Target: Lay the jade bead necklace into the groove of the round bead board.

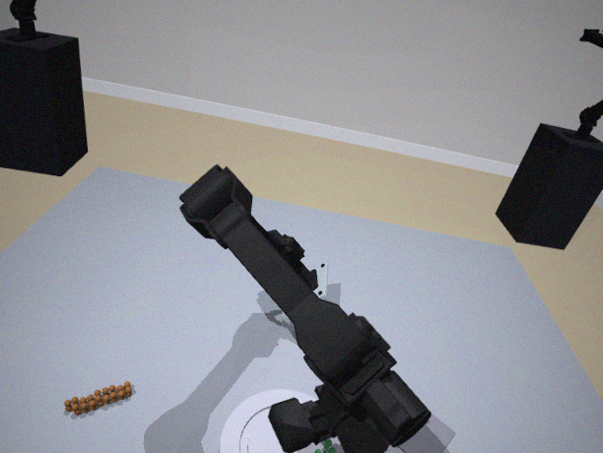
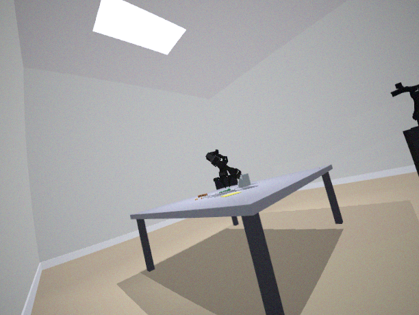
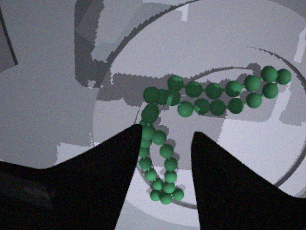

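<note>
The jade bead necklace [image 3: 213, 90] [image 1: 326, 447] [image 2: 224, 190] lies bunched on the pale round bead board [image 3: 165, 40] [image 1: 240, 416]. In the wrist view a narrow double row of beads runs right across the inside of the board, and a small loop bends down toward the lower rim. The thin curved groove shows right of the beads and below them. My gripper [image 3: 166, 135] is partly open, with its fingers pointing down over the board. Part of the small loop shows between the fingers, with beads close by the left fingertip. In the top view the arm hides the fingers.
An orange bead strand [image 1: 99, 398] [image 2: 202, 195] lies left of the board. A yellow strip [image 2: 231, 194] lies near the board, and a grey upright block [image 2: 244, 180] stands behind it. A pale plate with dark holes [image 1: 322, 278] shows beside the arm.
</note>
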Robot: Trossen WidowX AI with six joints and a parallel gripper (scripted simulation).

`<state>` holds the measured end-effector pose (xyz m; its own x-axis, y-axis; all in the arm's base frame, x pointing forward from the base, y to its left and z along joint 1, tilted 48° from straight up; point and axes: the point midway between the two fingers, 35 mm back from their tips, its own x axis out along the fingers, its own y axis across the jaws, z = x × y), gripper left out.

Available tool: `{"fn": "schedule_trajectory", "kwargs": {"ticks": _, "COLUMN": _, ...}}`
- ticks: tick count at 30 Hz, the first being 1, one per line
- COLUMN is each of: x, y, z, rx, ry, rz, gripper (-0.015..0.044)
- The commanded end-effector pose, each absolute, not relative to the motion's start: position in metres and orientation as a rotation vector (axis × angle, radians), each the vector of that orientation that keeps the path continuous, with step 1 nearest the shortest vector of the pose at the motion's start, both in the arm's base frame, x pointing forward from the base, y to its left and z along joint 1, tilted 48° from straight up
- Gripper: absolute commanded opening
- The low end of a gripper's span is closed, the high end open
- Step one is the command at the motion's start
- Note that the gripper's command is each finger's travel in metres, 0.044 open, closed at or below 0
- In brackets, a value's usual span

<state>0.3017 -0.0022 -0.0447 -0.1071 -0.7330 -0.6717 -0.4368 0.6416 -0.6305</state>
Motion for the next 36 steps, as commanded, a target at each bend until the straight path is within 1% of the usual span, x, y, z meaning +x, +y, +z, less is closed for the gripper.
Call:
{"fn": "schedule_trajectory", "kwargs": {"ticks": 1, "x": 0.287, "y": 0.003, "z": -0.026, "rx": -1.483, "ry": 1.883, "rz": 0.385, "gripper": 0.0120}}
{"fn": "schedule_trajectory", "kwargs": {"ticks": 3, "x": 0.284, "y": 0.003, "z": -0.023, "rx": -1.599, "ry": 1.889, "rz": 0.568, "gripper": 0.0120}}
{"fn": "schedule_trajectory", "kwargs": {"ticks": 5, "x": 0.283, "y": 0.003, "z": -0.022, "rx": -1.640, "ry": 1.889, "rz": 0.635, "gripper": 0.0120}}
{"fn": "schedule_trajectory", "kwargs": {"ticks": 36, "x": 0.282, "y": -0.009, "z": -0.034, "rx": -1.637, "ry": 1.885, "rz": 0.631, "gripper": 0.0120}}
